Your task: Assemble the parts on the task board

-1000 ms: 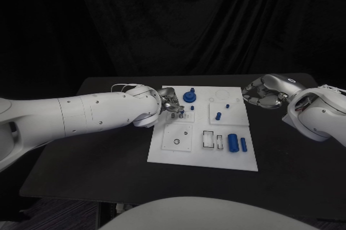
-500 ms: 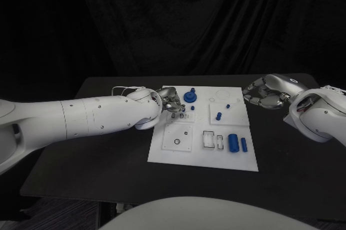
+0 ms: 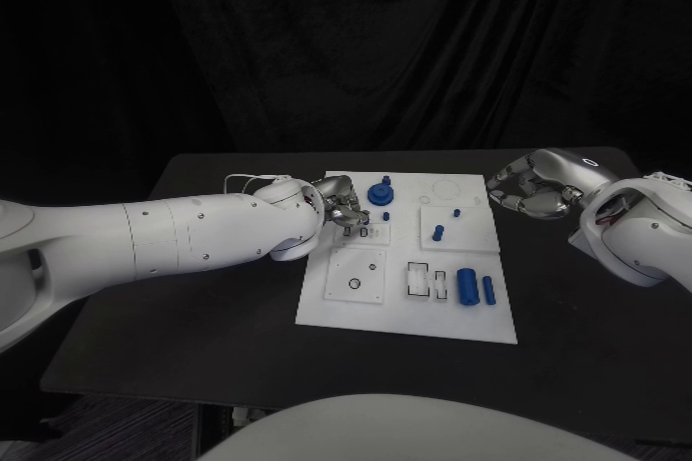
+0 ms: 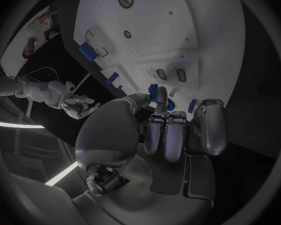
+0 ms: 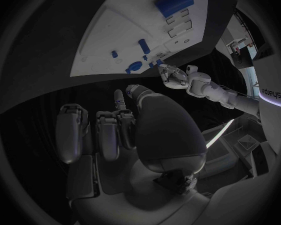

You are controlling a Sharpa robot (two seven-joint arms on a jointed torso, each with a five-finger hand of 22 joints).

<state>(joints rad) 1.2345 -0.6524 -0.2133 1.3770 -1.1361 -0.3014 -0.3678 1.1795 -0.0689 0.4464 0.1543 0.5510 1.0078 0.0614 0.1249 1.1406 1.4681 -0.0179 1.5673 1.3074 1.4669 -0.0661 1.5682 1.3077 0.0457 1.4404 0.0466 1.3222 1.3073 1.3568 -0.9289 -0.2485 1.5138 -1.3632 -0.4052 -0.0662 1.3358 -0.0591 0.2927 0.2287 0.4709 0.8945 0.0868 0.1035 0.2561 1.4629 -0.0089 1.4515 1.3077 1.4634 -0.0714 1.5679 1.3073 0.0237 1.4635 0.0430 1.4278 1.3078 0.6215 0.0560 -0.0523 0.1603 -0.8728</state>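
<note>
Two hands: the left hand (image 3: 340, 205) hides its fingertips over the task board (image 3: 408, 319)'s far-left corner, grip unclear; the right hand (image 3: 525, 189) hangs curled, empty, beyond the board's far-right corner.

Two thick, glossy white plastic arms, the left arm (image 3: 173, 236) dotted with small dark screws along its rounded shell and trailing thin pale cable loops near the wrist. Silver metallic left hand (image 3: 342, 203) and silver metallic right hand (image 3: 528, 187), each with segmented, rounded fingers (image 4: 166, 135) and a smooth domed grey palm housing.
</note>
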